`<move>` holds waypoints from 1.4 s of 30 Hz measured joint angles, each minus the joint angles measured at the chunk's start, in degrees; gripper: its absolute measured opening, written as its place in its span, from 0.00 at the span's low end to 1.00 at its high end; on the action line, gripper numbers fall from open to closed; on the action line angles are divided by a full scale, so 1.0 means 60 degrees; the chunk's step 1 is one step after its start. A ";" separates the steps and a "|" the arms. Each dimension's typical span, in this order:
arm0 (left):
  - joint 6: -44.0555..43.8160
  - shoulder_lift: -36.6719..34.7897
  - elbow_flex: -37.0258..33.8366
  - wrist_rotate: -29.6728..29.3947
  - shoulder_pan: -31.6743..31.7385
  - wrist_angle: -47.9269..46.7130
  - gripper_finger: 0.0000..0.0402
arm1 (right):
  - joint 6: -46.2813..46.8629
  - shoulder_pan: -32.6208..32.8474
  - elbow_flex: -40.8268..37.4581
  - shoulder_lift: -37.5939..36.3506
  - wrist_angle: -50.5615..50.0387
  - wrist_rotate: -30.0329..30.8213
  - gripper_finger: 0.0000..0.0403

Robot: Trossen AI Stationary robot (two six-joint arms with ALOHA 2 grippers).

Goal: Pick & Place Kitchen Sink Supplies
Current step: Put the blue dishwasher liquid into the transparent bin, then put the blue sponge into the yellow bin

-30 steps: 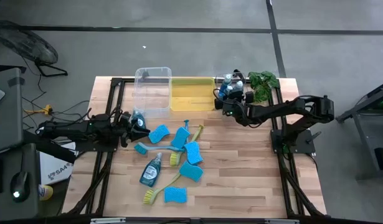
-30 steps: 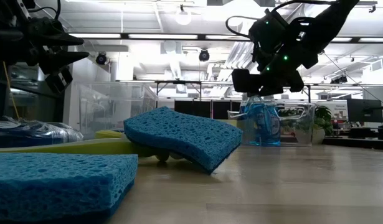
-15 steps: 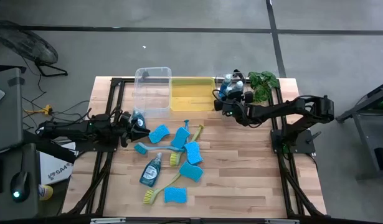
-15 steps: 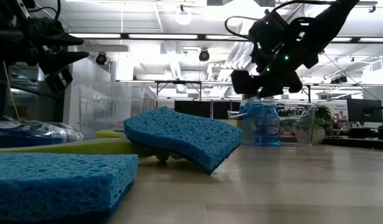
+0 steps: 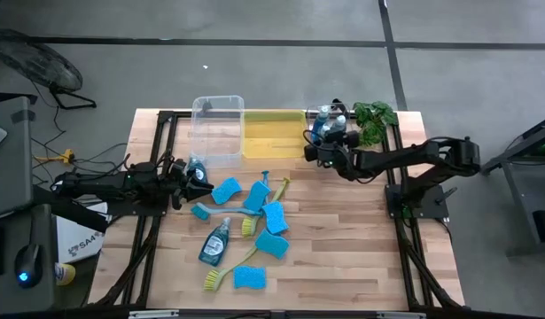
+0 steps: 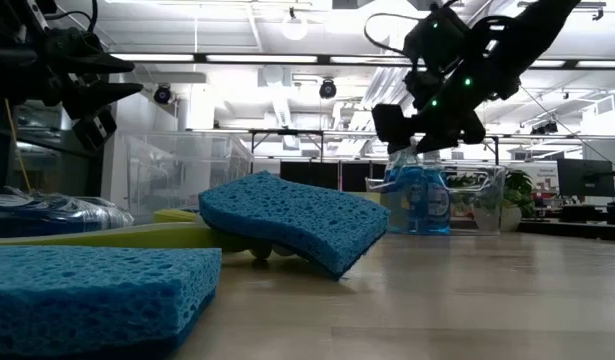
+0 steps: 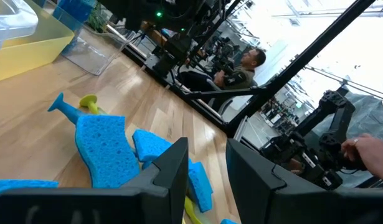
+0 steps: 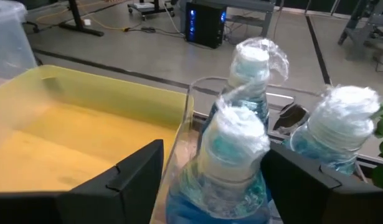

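Grey concrete floor around a light wooden surface (image 5: 343, 239) on a black frame; the low view looks into a bright workshop with ceiling lights, and the left wrist view catches a seated person (image 7: 238, 68) at desks beyond the far edge. At the back of the surface sit a clear bin (image 5: 216, 131) and, touching it, a yellow bin (image 5: 272, 135), then a small clear container (image 5: 330, 120) with blue dish soap bottles (image 8: 241, 155) standing upright in it, white caps wrapped in clear film; a green leafy plant (image 5: 375, 118) is just beside that. Left arm is held raised along the left side, left pincer (image 5: 199, 176) near the loose pile, fingers (image 7: 172, 168) parallel with a narrow gap, nothing visibly between them. Right pincer (image 5: 323, 146) is above the bottle container, fingers (image 8: 132, 171) spread wide either side of the nearest bottle, not gripping it. Loose pile mid-surface: another soap bottle (image 5: 214, 242) lying flat, several flat blue sponges (image 5: 274, 216) scattered, some overlapping, one (image 5: 249, 277) apart near the front edge. Blue dish brush (image 5: 259, 190) and yellow-green dish brushes (image 5: 221, 276) lie among the sponges.
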 joint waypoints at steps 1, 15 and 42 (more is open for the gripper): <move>0.0001 0.0000 0.0000 0.0003 0.0000 0.0000 0.26 | 0.0000 0.0026 0.0000 -0.0100 -0.0063 0.0007 0.63; -0.0003 -0.0004 0.0000 0.0007 0.0000 0.0000 0.26 | -0.0004 0.0815 -0.0004 -0.2437 -0.1681 -0.0271 0.63; 0.0000 -0.0001 0.0000 0.0003 0.0000 -0.0001 0.26 | 0.1780 0.2758 -0.0004 -0.4391 -0.4825 -0.3293 0.63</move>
